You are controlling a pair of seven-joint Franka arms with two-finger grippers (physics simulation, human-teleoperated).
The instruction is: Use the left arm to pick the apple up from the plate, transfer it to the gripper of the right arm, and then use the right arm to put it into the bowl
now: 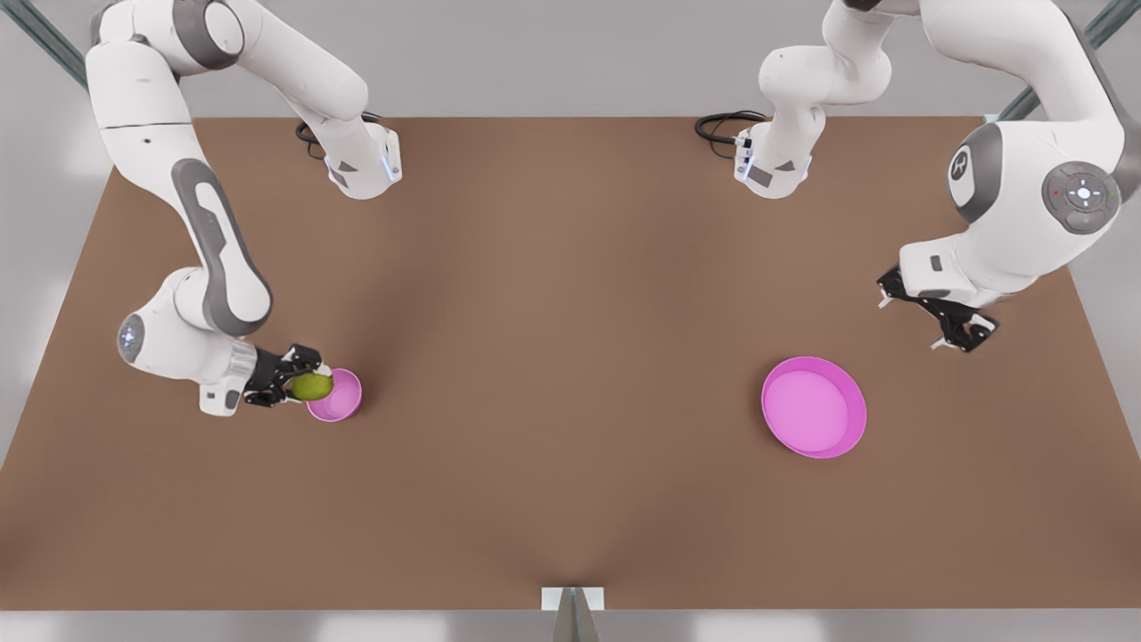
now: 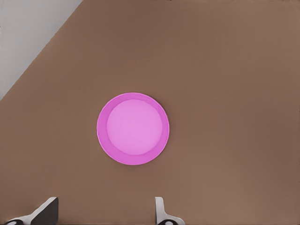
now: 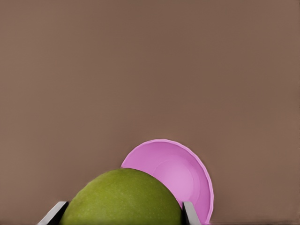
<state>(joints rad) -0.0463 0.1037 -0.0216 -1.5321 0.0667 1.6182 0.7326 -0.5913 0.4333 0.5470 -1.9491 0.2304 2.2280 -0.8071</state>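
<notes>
The yellow-green apple (image 1: 313, 385) is held in my right gripper (image 1: 301, 386), which is shut on it at the front view's left. The apple (image 3: 122, 199) sits between the fingers (image 3: 190, 213), right beside the near rim of the small deep pink bowl (image 3: 180, 171). In the front view the apple overlaps the left edge of the bowl (image 1: 342, 398). The wide pink plate (image 1: 813, 407) lies bare at the front view's right. My left gripper (image 1: 911, 324) hovers open, behind and to the right of the plate (image 2: 133, 128), its fingers (image 2: 161, 213) wide apart.
The brown table (image 1: 570, 312) stretches between the bowl and the plate. Both arm bases (image 1: 774, 169) stand at the far edge with black cables. A small metal bracket (image 1: 572, 599) sits at the near edge.
</notes>
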